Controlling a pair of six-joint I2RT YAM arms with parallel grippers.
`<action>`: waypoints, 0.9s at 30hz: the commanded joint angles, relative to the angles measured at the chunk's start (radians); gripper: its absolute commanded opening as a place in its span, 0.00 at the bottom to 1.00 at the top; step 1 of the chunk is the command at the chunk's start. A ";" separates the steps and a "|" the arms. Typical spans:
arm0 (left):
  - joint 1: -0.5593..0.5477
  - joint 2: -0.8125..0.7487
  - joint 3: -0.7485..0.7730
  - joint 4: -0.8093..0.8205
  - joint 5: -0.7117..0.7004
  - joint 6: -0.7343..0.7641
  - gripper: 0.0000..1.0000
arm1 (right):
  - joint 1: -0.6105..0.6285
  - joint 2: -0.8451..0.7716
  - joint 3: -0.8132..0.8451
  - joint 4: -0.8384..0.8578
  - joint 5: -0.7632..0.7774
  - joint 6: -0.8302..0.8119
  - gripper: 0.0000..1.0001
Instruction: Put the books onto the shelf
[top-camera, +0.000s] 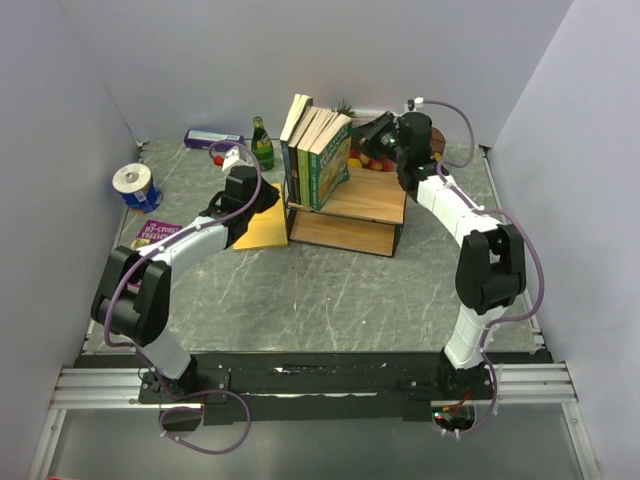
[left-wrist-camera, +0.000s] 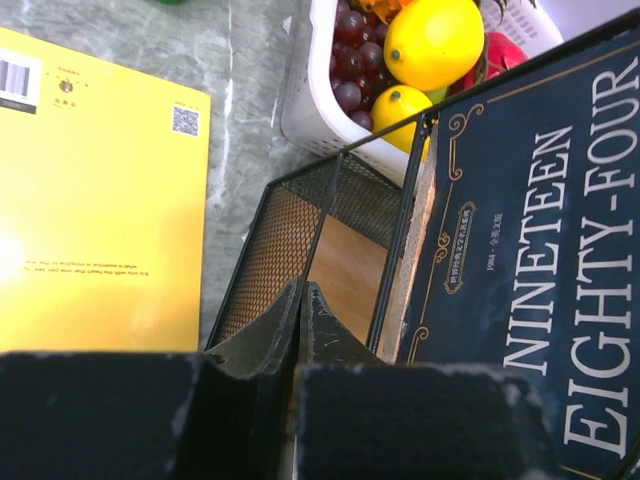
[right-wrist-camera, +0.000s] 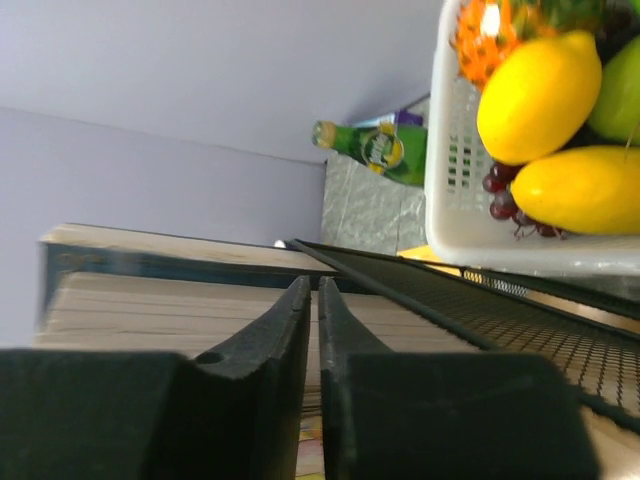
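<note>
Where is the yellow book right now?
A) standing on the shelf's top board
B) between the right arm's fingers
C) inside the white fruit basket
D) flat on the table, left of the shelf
D: the top view shows the yellow book lying flat on the table, beside the left end of the shelf and not on its boards.

The dark blue book is showing "NINETEEN EIGHTY-FOUR" in large pale capitals, running sideways in the left wrist view, with a small "1984" sitting between it and the gold ornament. The yellow book is carrying a barcode and a QR code; its fine print is proving too small to read. Lettering on the purple book and the green bottle is blurring beyond reading.
</note>
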 joint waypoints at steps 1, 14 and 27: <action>-0.004 -0.066 0.024 0.003 -0.048 0.023 0.06 | -0.032 -0.095 0.006 -0.006 0.018 -0.042 0.22; -0.004 -0.204 0.030 -0.052 -0.137 0.095 0.07 | -0.047 -0.242 0.021 -0.162 0.108 -0.172 0.60; 0.094 -0.438 -0.142 -0.299 -0.216 0.028 0.32 | 0.057 -0.698 -0.391 -0.236 0.347 -0.333 0.63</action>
